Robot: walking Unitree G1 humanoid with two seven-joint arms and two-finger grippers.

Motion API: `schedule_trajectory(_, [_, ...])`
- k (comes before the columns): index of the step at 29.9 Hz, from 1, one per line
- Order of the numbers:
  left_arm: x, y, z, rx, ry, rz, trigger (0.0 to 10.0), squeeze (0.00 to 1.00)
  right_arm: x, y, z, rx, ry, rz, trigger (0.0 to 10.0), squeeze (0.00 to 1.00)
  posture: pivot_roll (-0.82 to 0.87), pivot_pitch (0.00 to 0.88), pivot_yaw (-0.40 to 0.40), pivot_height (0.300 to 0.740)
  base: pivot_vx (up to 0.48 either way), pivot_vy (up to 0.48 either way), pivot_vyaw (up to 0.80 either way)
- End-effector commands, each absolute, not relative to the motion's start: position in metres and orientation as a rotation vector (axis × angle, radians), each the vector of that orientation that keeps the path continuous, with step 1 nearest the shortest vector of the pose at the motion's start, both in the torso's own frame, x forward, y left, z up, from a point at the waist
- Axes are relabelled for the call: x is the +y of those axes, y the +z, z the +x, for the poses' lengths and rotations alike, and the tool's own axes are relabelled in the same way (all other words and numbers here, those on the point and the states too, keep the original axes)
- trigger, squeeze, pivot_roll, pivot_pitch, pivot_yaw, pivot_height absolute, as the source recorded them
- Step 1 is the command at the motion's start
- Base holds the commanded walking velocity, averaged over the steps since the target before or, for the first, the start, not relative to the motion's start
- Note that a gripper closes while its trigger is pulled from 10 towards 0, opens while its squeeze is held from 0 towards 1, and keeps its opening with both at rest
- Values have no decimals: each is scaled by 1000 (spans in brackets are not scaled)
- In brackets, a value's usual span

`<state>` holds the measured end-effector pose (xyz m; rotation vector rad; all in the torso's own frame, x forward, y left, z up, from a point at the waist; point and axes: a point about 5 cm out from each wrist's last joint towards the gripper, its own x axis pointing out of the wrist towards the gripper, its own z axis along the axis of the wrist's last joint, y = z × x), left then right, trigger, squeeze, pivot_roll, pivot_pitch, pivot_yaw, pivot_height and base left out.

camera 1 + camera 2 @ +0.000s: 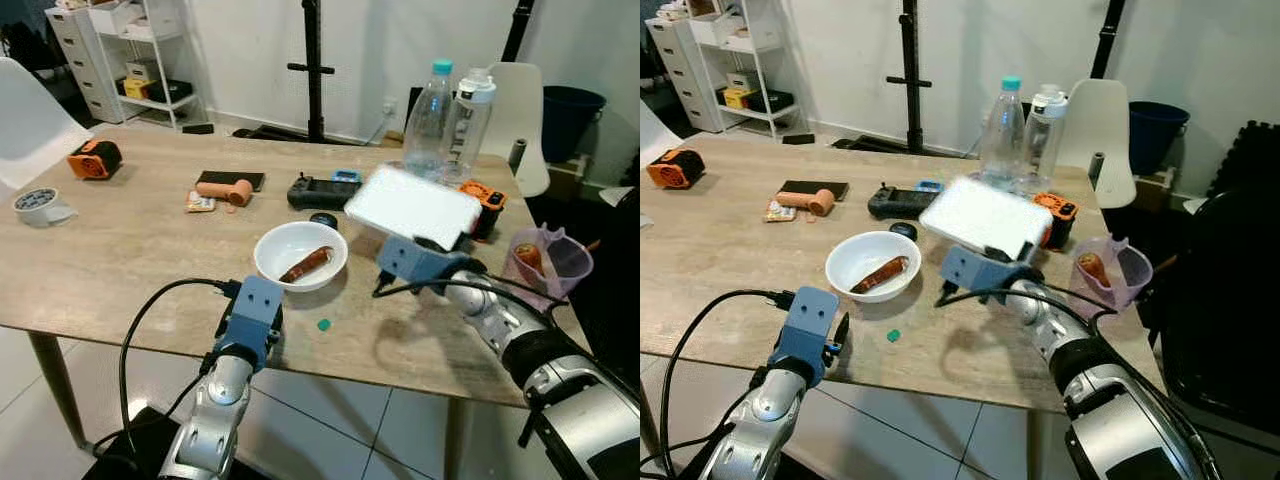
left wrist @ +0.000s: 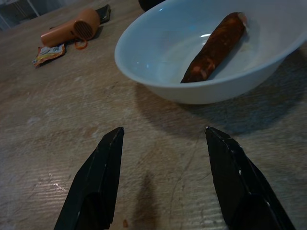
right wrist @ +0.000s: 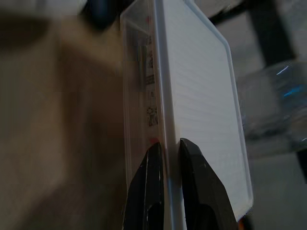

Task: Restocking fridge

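Bottles (image 1: 452, 118) behind the lidded container (image 1: 412, 206) in right gripper (image 3: 165, 151)

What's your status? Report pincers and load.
Right pincer shut on white container, lifted above the table. Left pincer open, low, facing bowl with sausage. Bottles stand close behind container.

We note a wooden worktop (image 1: 120, 250) across the frame. Upper left on it: an orange device (image 1: 95, 159) and a tape roll (image 1: 36, 204) by the left edge. Centre top: a black controller (image 1: 322, 190), a peach-coloured tool (image 1: 226, 191) lying on a black slab (image 1: 230, 180). A small green bit (image 1: 323, 324) sits lower centre. White chairs (image 1: 525, 115) at both upper corners; shelving (image 1: 140, 60) upper left.
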<state>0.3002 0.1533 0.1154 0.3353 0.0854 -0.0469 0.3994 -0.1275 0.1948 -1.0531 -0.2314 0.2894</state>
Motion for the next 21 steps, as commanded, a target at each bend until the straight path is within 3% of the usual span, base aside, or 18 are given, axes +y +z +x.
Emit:
schedule_trajectory(1, [152,111,300,102,-54,333,10000,0,-123,218,397,-370,261,-1000,10000,0,-77,69,2,740,0,0,0])
schedule_trajectory(6, [152,114,302,89,-59,332,10000,0,-119,238,391,-462,282,-958,10000,0,-77,69,2,740,0,0,0])
schedule_trajectory(10, [152,140,305,2,-123,233,10000,0,-114,252,380,-534,379,-911,10000,0,-77,73,3,740,0,0,0])
schedule_trajectory(12, [156,181,300,-133,-244,89,10000,0,-118,258,372,-563,418,-914,10000,0,-75,77,6,740,0,0,0])
schedule_trajectory(21, [148,228,282,-236,-479,-163,10000,0,-124,264,364,-581,400,-869,10000,0,-64,79,17,740,0,0,0])
